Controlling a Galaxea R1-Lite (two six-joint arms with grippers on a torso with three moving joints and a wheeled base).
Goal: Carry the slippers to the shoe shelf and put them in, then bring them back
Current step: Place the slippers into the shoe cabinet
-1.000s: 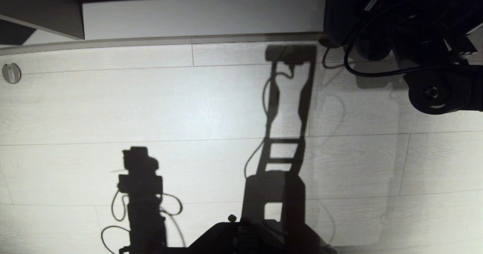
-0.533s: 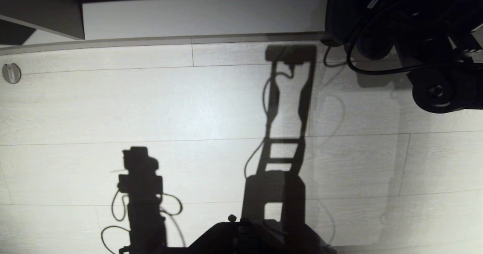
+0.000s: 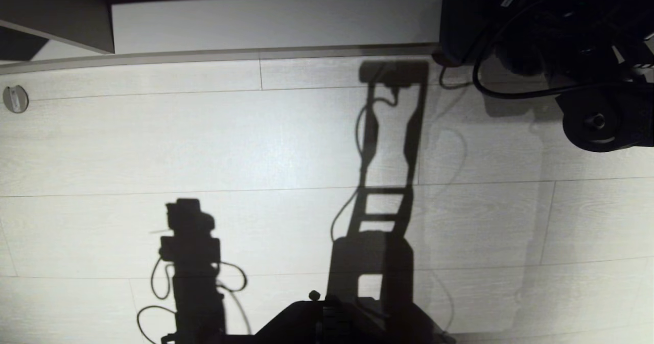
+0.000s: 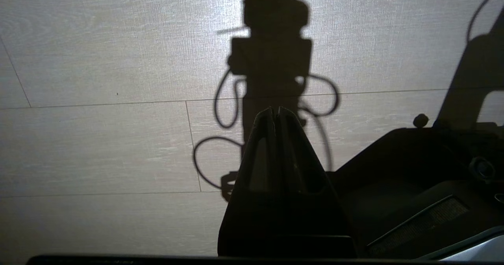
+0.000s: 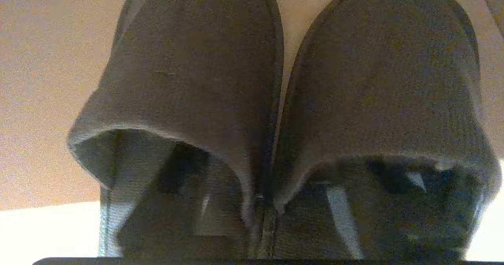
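Note:
The two dark slate-blue slippers (image 5: 204,72) lie side by side, toes pointing away from the camera, on the pale floor board of the shoe shelf (image 5: 43,99). My right gripper (image 5: 285,166) is open. One dark finger reaches into the open heel of each slipper, and the slippers' touching inner walls stand between the two fingers. In the head view the right arm (image 3: 595,121) reaches into the dark corner at the top right, where the slippers are hidden. The shelf's pale base board (image 3: 276,22) runs along the top. My left gripper (image 4: 275,113) hangs shut and empty over the floor.
Pale wood-plank floor (image 3: 255,139) fills the head view, crossed by the robot's shadows. A small round metal disc (image 3: 15,98) sits on the floor at the far left. A grey-brown panel (image 3: 56,12) stands at the top left. The robot's dark base (image 3: 327,323) is at the bottom.
In the head view the right arm and its cable have shifted slightly to the right. Nothing else has moved.

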